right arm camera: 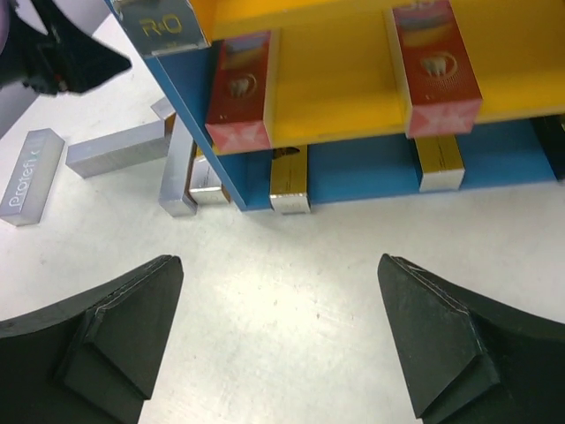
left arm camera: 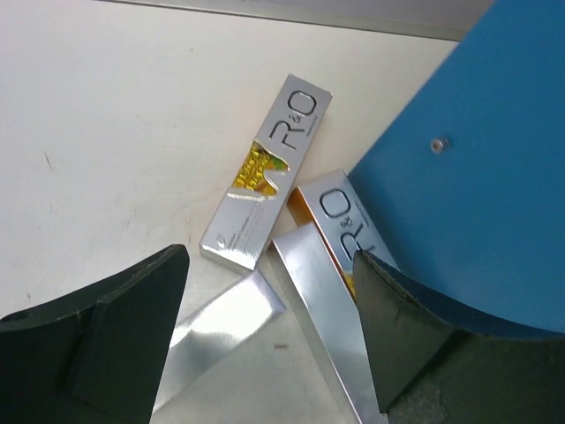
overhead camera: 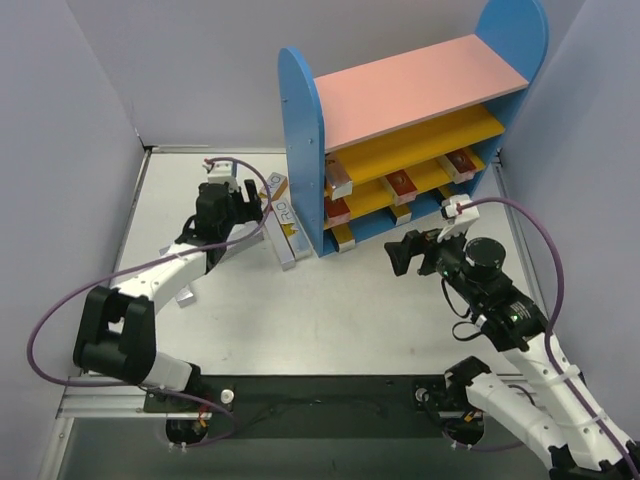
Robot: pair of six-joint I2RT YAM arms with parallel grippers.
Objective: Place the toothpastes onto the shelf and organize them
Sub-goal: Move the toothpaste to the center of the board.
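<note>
The shelf (overhead camera: 420,85) stands at the back right; it also shows in the right wrist view (right arm camera: 335,79). Red toothpastes (overhead camera: 402,183) lie on its yellow boards, two of them in the right wrist view (right arm camera: 240,88). Gold-ended boxes (right arm camera: 290,181) sit on the blue base. Several silver toothpastes (overhead camera: 283,225) lie on the table against the shelf's left panel (left arm camera: 468,177). My left gripper (overhead camera: 250,200) is open and empty just above them (left arm camera: 271,265). My right gripper (overhead camera: 395,255) is open and empty in front of the shelf (right arm camera: 278,265).
White walls close in the table on the left, back and right. Another silver box (overhead camera: 185,293) lies beside the left arm's forearm. Purple cables loop off both arms. A black strip runs along the near edge (overhead camera: 320,395).
</note>
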